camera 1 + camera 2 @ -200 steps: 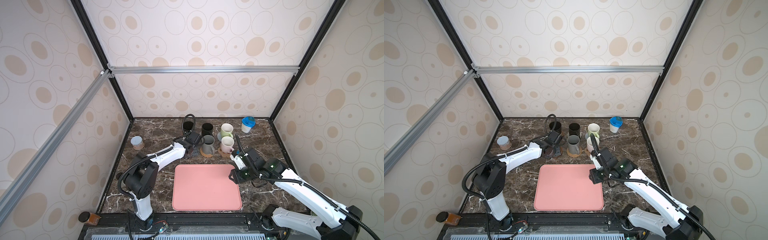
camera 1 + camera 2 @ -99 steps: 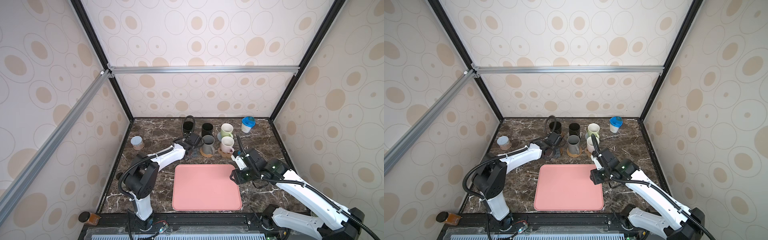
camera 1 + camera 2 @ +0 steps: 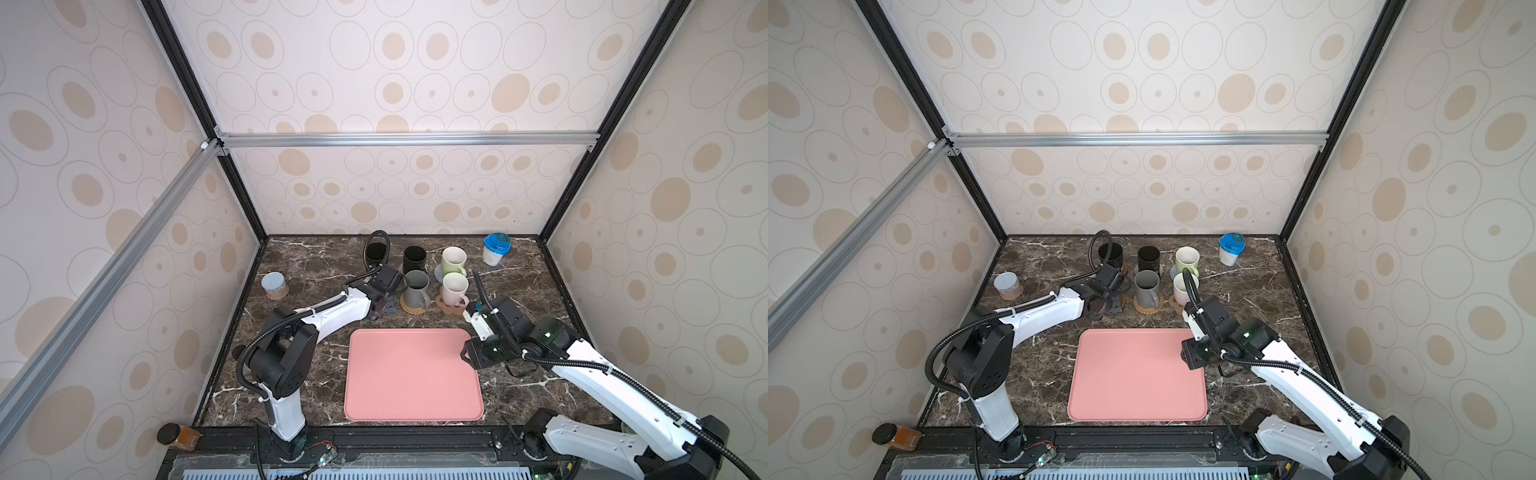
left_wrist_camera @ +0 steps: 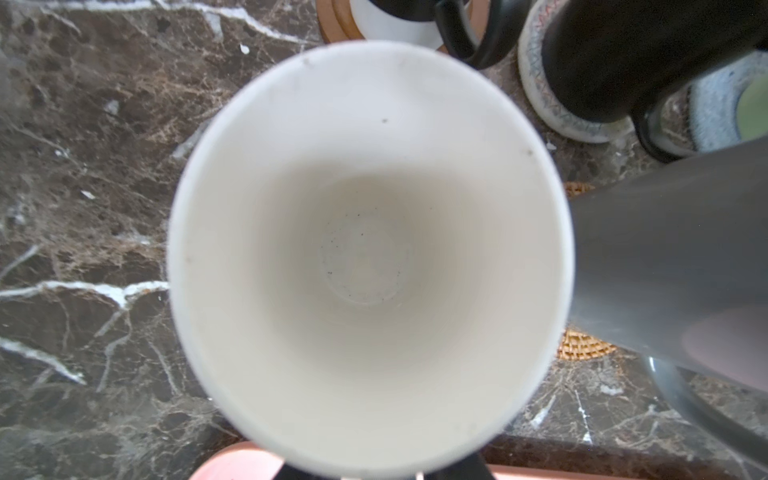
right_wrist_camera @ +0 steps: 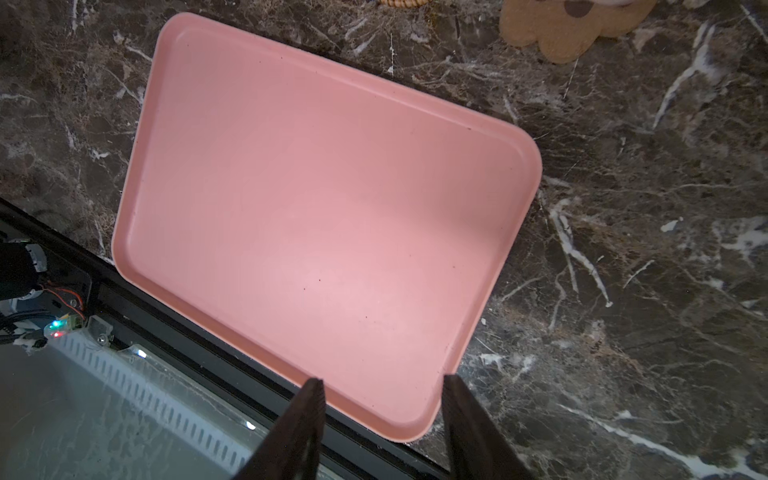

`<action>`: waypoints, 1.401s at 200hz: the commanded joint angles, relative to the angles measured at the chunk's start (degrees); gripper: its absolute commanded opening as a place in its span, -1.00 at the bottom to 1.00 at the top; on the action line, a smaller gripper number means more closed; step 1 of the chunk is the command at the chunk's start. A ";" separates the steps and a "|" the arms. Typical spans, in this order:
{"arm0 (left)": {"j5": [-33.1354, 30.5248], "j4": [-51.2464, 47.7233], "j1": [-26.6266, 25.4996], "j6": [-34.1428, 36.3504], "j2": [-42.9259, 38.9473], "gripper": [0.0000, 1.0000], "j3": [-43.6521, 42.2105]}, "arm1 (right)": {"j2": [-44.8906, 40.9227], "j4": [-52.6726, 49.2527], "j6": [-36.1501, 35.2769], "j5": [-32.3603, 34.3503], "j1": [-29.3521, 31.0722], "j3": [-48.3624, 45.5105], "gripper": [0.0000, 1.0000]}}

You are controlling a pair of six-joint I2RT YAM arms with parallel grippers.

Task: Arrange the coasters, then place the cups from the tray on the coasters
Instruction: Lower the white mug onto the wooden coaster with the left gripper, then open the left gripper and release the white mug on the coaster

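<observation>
In both top views your tray [image 3: 411, 374] lies bare at the front, and mugs stand in two rows behind it, from the black mug [image 3: 376, 251] to the pink mug [image 3: 454, 286]. The left gripper [image 3: 384, 307] hangs low at the left end of the near row, just beside the grey mug [image 3: 415, 286], and covers the sixth. The right gripper [image 3: 467, 356] sits off the tray's right edge, I judge to leave the rows free. In the left wrist view you look straight down into a mug [image 4: 365, 257] with a white inside. It is upright, long axis vertical, mouth towards the camera, handle out of sight. It seems to rest on the marble [image 4: 83, 208], filling the last place. Whether a coaster lies under it is hidden, and the left fingers are slightly open, though you cannot tell whether they are moving. In the right wrist view the fingers [image 5: 299, 424] are apart, nothing between them, above the tray's corner.
</observation>
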 commanded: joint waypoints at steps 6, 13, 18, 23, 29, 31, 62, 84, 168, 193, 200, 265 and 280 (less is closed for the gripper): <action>-0.38 1.98 0.57 -0.40 -2.50 -0.22 -0.71 | -0.62 -1.27 -0.30 0.75 0.10 0.34 -0.01; 0.33 3.01 0.59 -0.30 -2.92 -0.19 -1.30 | -0.55 -1.29 -0.30 0.65 0.10 0.37 -0.01; 0.52 3.24 0.57 -0.51 -3.18 -0.18 -1.58 | -0.52 -1.25 -0.30 0.59 0.08 0.40 -0.01; 0.62 3.33 0.57 -0.70 -3.40 -0.18 -1.77 | -0.46 -1.25 -0.30 0.53 0.15 0.50 -0.01; 0.69 3.39 0.57 -0.82 -3.71 -0.17 -1.96 | -0.40 -1.38 -0.32 0.41 0.12 0.58 -0.01; 0.70 3.49 0.62 -0.88 -3.82 -0.17 -2.02 | -0.37 -1.41 -0.37 0.41 0.12 0.68 -0.01; 1.83 4.13 0.44 -1.12 -5.21 -0.16 -2.68 | -0.27 -1.71 -0.43 0.48 0.09 1.07 -0.01; 3.41 5.67 0.29 -1.03 -5.88 -0.16 -3.55 | 0.04 -1.45 -0.39 0.30 0.08 1.08 -0.01; 7.04 8.09 -0.17 -1.07 -4.83 -0.14 -3.13 | 0.87 -1.85 0.04 0.39 0.05 1.75 -0.01; 7.17 8.42 -0.16 -0.84 -4.92 -0.13 -3.27 | 0.96 -1.53 0.22 0.80 0.05 1.77 -0.01; 7.33 8.73 -0.16 -0.70 -4.92 -0.12 -3.43 | 0.96 -1.50 0.23 1.02 0.04 1.82 -0.01; 8.19 13.71 -0.84 0.41 -11.74 0.02 -9.69 | -1.10 -1.58 0.23 7.60 0.04 1.89 0.00; 7.52 15.88 -1.12 1.13 -15.66 0.08 -13.01 | -2.50 -0.77 0.31 11.29 0.02 1.39 0.04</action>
